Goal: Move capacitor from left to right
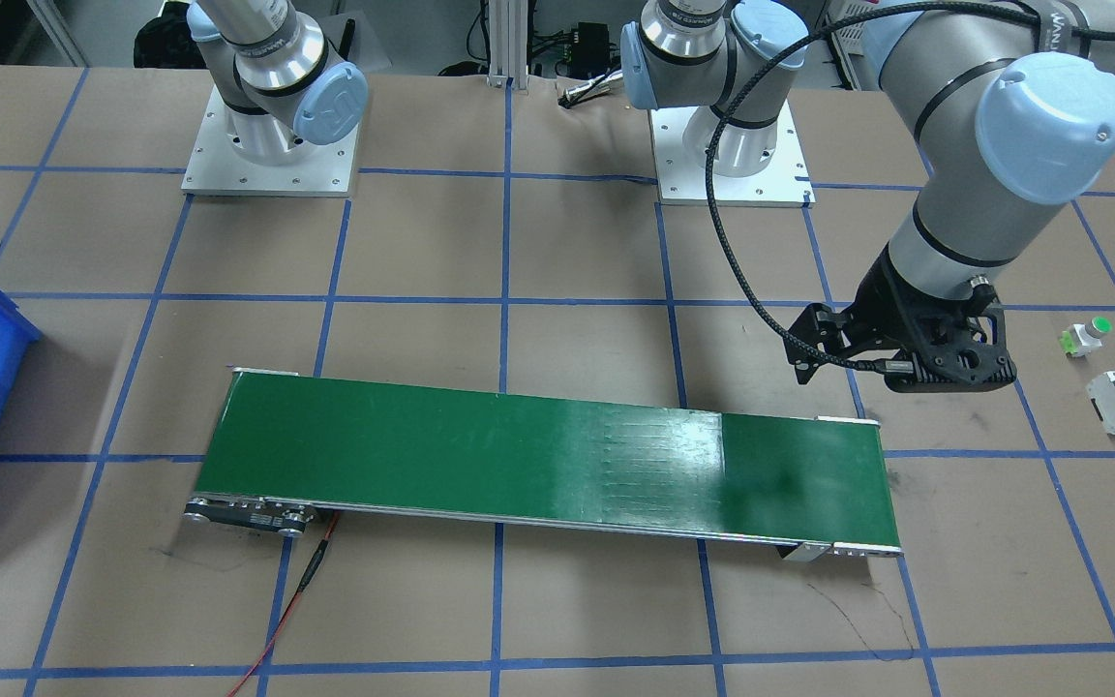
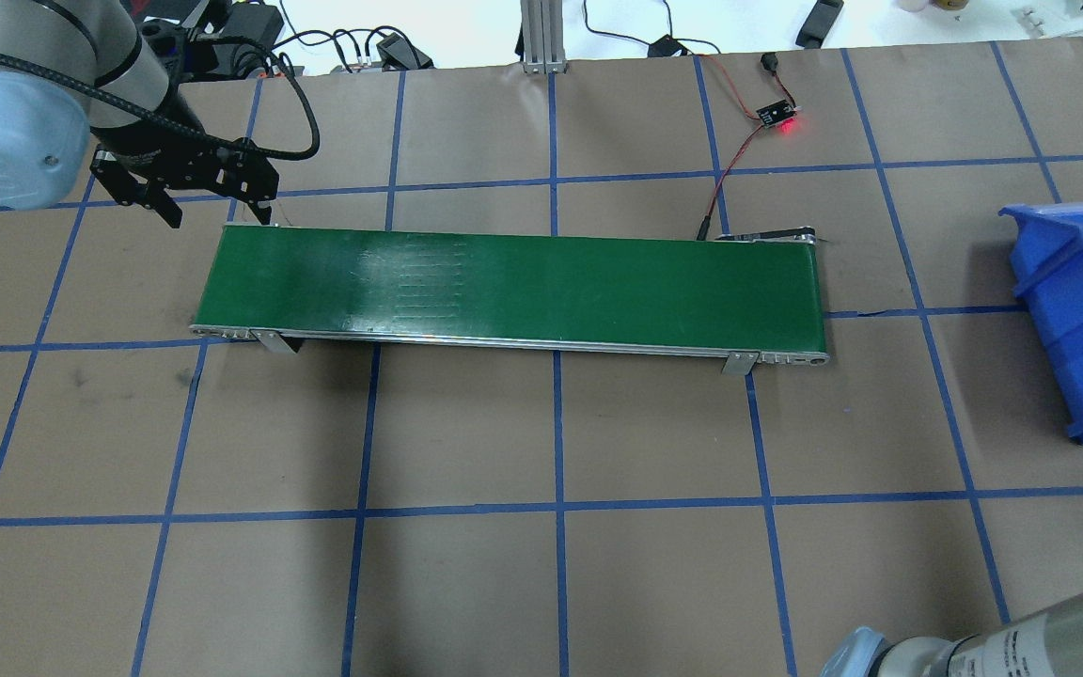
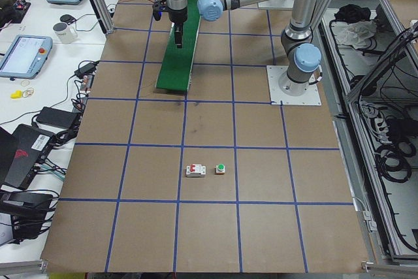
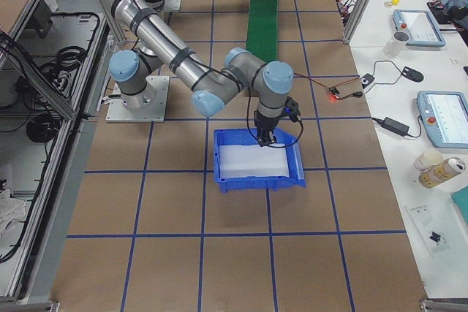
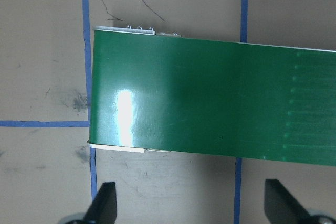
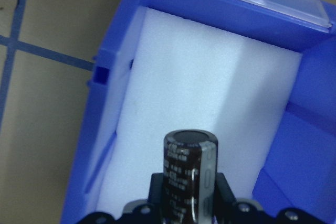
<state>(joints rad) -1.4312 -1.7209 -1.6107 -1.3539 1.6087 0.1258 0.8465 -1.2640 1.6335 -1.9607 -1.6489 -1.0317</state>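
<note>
The task is in its last step, the drop-off. The right gripper (image 4: 265, 137) hangs over the blue bin (image 4: 256, 183). Its two fingers are closed on the lower part of the capacitor (image 6: 190, 174), a dark brown can with a pale strip down one side. The can stands out from the fingers with its flat end pointing sideways across the bin. It sits over the white foam (image 6: 210, 77) that lines the bin floor, nearer the bin's long wall than its middle. I cannot tell from these views whether it is just clear of the foam or well above it.

The left gripper (image 5: 190, 202) is well apart from the bin. It hovers beside the end of the green belt (image 5: 210, 98) that lies farthest from the bin, with its fingers spread wide and nothing between them. It seems to have no further part in the job.

As I judge it, the next move is a short drop straight down until the can is close to or resting on the foam. The fingers then need to open cleanly, and the arm should lift straight up so it does not knock the bin wall. A round can may roll once it is let go, so a low release looks safer than a drop from height.
</note>
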